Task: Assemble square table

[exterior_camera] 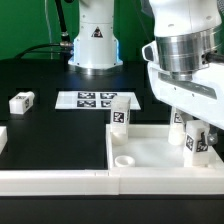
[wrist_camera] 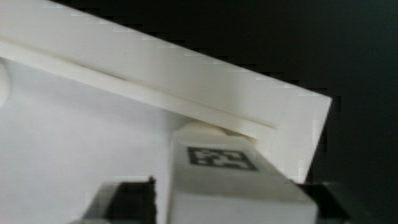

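Observation:
The white square tabletop (exterior_camera: pixel 160 158) lies at the front in the exterior view, its raised rim (wrist_camera: pixel 160 82) running across the wrist view. One tagged white leg (exterior_camera: pixel 119 113) stands upright at its far corner on the exterior view's left. A second leg (exterior_camera: pixel 197 141) stands at the far corner on the exterior view's right. My gripper (exterior_camera: pixel 196 128) is lowered over a third leg, at the near right corner. In the wrist view that leg (wrist_camera: pixel 228 165) sits between my dark fingers (wrist_camera: pixel 135 202), my gripper (wrist_camera: pixel 231 208) straddling it closely. Contact with its sides is not discernible. A fourth leg (exterior_camera: pixel 21 101) lies loose on the black table.
The marker board (exterior_camera: pixel 92 99) lies flat behind the tabletop, in front of the robot base (exterior_camera: pixel 95 45). A long white border rail (exterior_camera: pixel 55 181) runs along the front edge. A small round socket (exterior_camera: pixel 124 159) shows in the tabletop's near corner.

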